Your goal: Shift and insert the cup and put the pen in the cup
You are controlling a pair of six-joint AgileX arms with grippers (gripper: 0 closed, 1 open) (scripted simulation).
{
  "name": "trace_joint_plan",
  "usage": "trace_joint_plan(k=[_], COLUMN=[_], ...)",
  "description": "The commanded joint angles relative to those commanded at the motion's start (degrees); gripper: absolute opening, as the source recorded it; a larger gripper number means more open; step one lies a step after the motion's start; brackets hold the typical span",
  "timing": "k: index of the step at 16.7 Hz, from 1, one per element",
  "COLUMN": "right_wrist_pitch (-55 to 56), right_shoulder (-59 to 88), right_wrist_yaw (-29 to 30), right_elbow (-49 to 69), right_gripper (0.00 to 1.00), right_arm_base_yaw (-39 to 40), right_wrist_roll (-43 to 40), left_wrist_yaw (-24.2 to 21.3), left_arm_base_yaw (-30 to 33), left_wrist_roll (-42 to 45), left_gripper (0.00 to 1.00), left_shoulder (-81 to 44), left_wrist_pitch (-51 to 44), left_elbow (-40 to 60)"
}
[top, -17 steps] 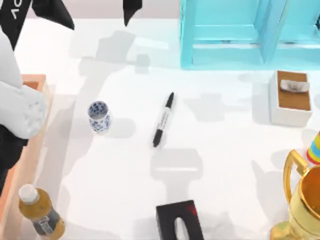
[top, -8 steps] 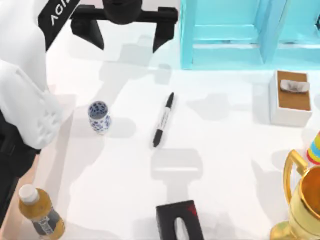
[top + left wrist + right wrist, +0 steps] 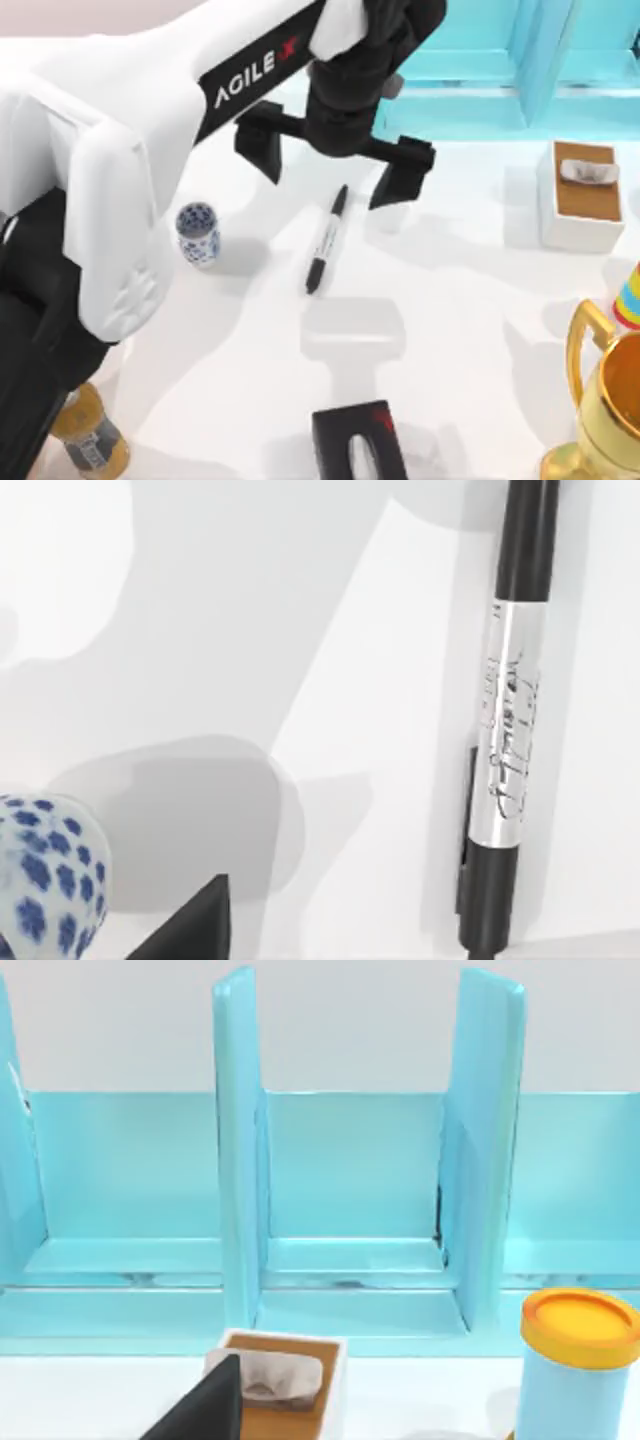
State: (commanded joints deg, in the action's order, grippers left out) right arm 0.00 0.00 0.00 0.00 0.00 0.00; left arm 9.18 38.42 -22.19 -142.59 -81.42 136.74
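The small white cup (image 3: 198, 235) with blue dots stands upright left of the table's middle. To its right the pen (image 3: 326, 241) lies flat, black at both ends with a pale labelled barrel. My left gripper (image 3: 330, 176) hovers open over the pen's far end, one black finger on each side of it, holding nothing. The left wrist view looks down on the pen (image 3: 510, 730), with the cup (image 3: 45, 880) at a corner and one fingertip (image 3: 190, 930) beside it. A single dark fingertip (image 3: 200, 1405) of my right gripper shows in the right wrist view, facing the shelf.
A teal shelf unit (image 3: 480, 70) lines the back right. A white tissue box (image 3: 583, 195) sits at the right, a gold trophy (image 3: 600, 400) at front right, a black box (image 3: 360, 445) at front centre, a bottle (image 3: 85, 440) at front left. A blue canister (image 3: 575, 1360) has an orange lid.
My left arm has swung from the back left corner toward the middle, carrying its open gripper over the pen's far end. Cup and pen have not moved.
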Motion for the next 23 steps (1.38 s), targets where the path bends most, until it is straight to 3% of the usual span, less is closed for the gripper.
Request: trace_joint_plan(k=[9, 18, 23], right_wrist_pitch=[0.0, 0.0, 0.0], right_shoulder=[0.0, 0.0, 0.0], right_wrist_yaw=[0.0, 0.0, 0.0], right_elbow=[0.0, 0.0, 0.0], right_gripper=[1.0, 1.0, 1.0], right_arm_base_yaw=[0.0, 0.0, 0.0], right_wrist_roll=[0.0, 0.0, 0.0], left_wrist_yaw=[0.88, 0.86, 0.85], left_arm_base_yaw=[1.56, -0.18, -0.33], left_wrist_roll=[-0.06, 1.89, 2.04], left_gripper=[1.0, 1.0, 1.0], left_shoulder=[0.08, -3.14, -3.44], left_wrist_pitch=[3.29, 20.63, 22.07], left_elbow=[-4.82, -18.39, -19.54])
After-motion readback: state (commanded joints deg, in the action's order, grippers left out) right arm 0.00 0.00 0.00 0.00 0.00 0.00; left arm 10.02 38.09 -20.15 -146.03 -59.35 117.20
